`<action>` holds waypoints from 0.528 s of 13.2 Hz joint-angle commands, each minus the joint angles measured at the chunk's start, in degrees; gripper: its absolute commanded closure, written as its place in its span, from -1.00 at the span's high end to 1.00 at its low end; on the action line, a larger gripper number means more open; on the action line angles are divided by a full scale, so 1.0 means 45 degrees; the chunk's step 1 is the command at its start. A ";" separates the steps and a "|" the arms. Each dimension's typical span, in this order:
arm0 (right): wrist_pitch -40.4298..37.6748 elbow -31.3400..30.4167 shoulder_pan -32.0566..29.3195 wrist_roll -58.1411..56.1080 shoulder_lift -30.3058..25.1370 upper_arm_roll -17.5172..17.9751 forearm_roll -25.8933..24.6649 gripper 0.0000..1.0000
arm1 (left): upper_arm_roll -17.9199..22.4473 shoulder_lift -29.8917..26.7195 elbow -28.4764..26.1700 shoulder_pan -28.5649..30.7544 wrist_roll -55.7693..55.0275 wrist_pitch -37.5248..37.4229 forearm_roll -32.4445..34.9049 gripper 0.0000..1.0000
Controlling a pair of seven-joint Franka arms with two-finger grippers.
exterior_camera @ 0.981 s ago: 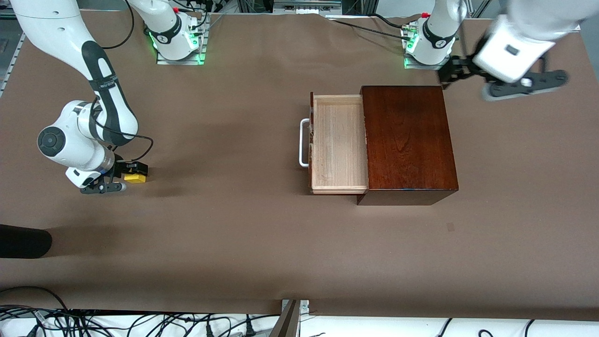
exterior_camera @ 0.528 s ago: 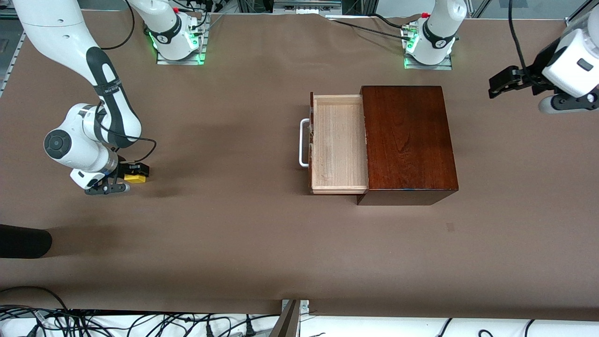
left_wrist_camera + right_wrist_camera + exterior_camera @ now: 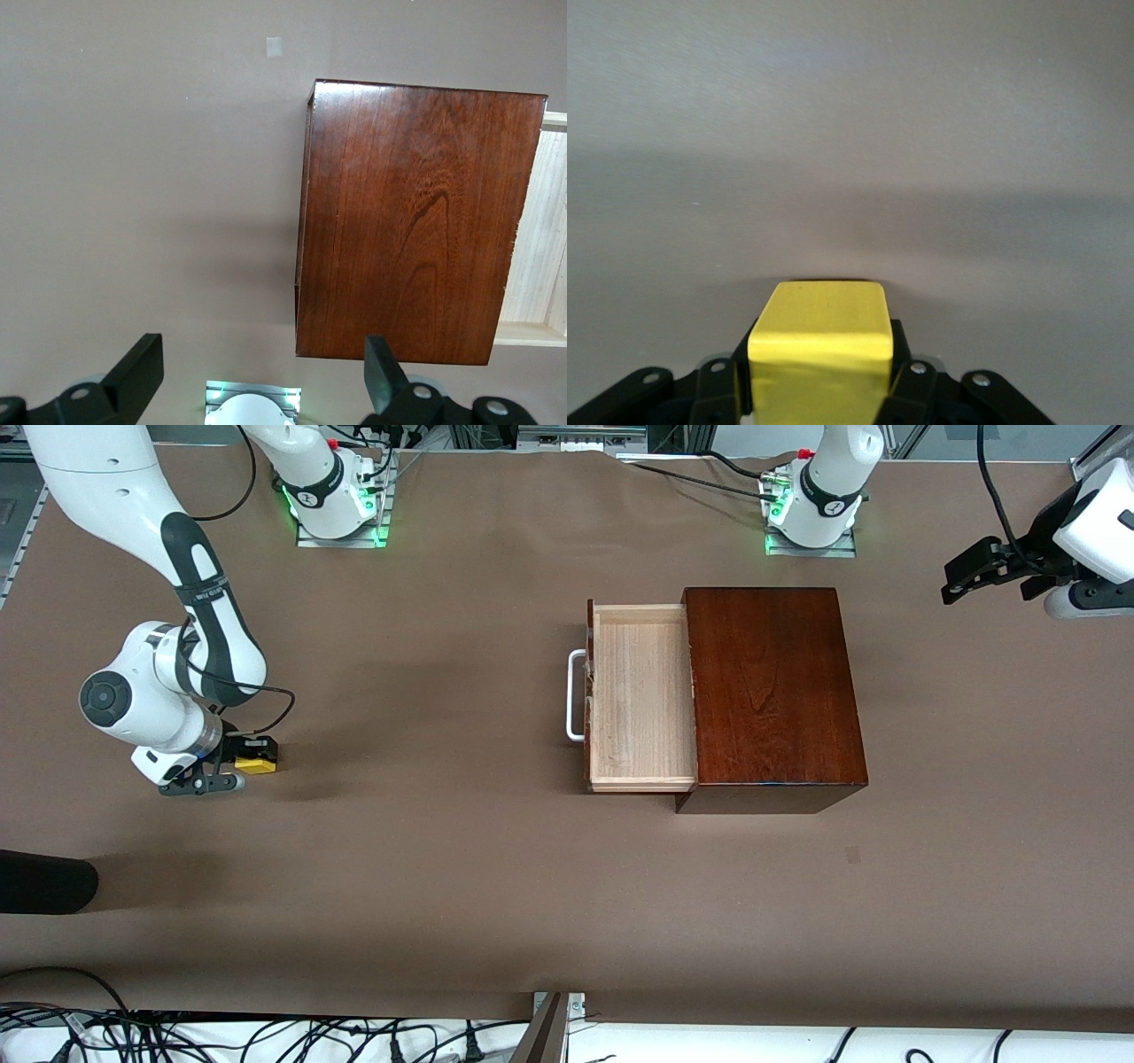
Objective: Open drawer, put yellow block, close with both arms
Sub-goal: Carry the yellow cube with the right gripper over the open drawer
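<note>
The yellow block [image 3: 256, 765] lies low at the table surface toward the right arm's end, and my right gripper [image 3: 243, 761] is shut on it. The right wrist view shows the yellow block [image 3: 819, 328] filling the gap of the right gripper [image 3: 820, 376], with black fingers [image 3: 902, 372] tight against both its sides. The drawer [image 3: 640, 691] stands pulled out of the mahogany box [image 3: 771, 691], its white handle [image 3: 574, 695] facing the right arm's end, and the tray is bare. My left gripper [image 3: 966, 571] hangs open over the table at the left arm's end, away from the box [image 3: 407, 221].
A dark rounded object [image 3: 44, 881] pokes in at the right arm's end, nearer the front camera. Cables run along the table's near edge. The arm bases [image 3: 337, 505] [image 3: 811, 514] stand at the farthest edge. Brown table surface stretches between block and drawer.
The right gripper has closed on the yellow block. The left arm has swung from beside the box's corner out toward its own end of the table, its gripper still open.
</note>
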 commanded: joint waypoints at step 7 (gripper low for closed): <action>-0.6440 0.3761 0.0457 -0.0216 -0.2512 0.0086 -0.0020 -1.00 | 0.0145 -0.0253 0.0014 0.0042 0.0369 0.0341 0.0181 1.00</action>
